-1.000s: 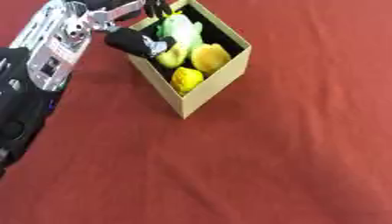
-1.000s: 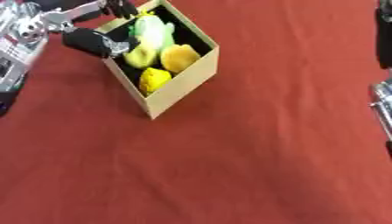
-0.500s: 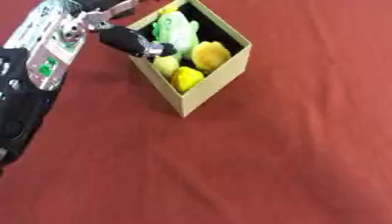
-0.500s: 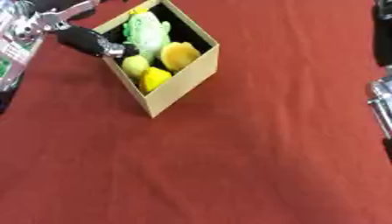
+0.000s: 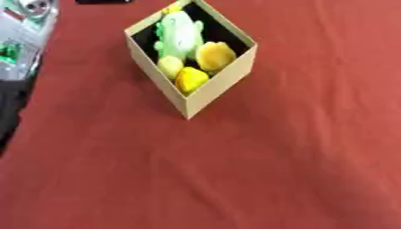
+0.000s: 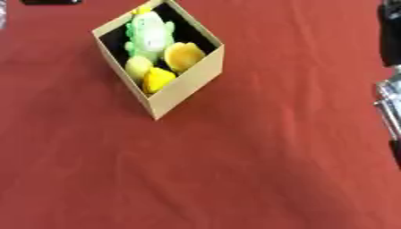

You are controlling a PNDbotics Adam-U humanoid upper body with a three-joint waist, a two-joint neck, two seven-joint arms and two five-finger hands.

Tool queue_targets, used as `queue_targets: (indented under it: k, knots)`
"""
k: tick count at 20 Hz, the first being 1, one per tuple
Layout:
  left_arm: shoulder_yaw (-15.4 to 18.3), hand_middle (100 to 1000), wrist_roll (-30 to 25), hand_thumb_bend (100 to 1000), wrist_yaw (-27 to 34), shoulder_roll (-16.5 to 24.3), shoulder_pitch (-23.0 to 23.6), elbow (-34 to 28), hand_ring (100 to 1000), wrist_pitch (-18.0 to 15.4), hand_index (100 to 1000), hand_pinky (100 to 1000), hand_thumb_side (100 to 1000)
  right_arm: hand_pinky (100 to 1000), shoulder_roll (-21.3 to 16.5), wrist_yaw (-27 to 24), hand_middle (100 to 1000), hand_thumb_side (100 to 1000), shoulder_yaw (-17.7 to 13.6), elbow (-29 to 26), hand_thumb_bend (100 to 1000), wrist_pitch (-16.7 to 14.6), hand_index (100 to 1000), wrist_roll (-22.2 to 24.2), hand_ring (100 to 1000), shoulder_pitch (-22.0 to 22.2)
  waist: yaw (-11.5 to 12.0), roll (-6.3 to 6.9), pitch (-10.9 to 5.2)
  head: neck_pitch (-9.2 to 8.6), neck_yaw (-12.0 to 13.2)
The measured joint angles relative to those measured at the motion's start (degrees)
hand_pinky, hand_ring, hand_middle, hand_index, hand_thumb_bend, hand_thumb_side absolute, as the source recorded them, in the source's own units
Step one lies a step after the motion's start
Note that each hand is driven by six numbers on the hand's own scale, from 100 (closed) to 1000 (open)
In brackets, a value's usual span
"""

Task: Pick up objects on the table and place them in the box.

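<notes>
The open cardboard box (image 5: 215, 91) stands on the red table at the upper middle, one corner turned toward me. Inside lie a green plush toy (image 5: 178, 36), an orange-yellow round piece (image 5: 215, 56), a pale yellow piece (image 5: 170, 66) and a bright yellow one (image 5: 190, 79). My left arm (image 5: 19, 40) runs along the left edge. Only a dark sliver of the left hand (image 5: 102, 1) shows at the top edge, clear of the box. In the right eye view a part of my right arm (image 6: 389, 105) shows at the right edge; its hand is partly in sight.
Red cloth (image 5: 235, 170) covers the whole table in front of and to the right of the box. No loose objects show on it.
My left hand, which was over the box's far-left corner, has pulled back up and left, almost out of the picture. The box and its contents stay in place.
</notes>
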Motion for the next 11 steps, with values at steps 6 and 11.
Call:
queue_targets:
  k: [6, 11]
  knots:
    - [6.0, 762, 15.1, 264, 18.2, 4.7, 11.5, -13.4, 797, 1.0, 898, 776, 816, 846, 0.0, 2.7, 760, 741, -1.9, 0.0, 100, -2.4, 782, -1.9, 807, -1.0, 0.3, -0.2, 0.0, -0.51, -1.4]
    - [9.0, 751, 23.6, 304, 26.2, 5.2, 19.1, -16.9, 787, -4.7, 887, 768, 781, 848, 0.0, 4.9, 772, 735, -2.8, 0.0, 100, -4.2, 786, -3.2, 820, -1.5, 0.2, -1.05, 0.06, -0.51, -2.5]
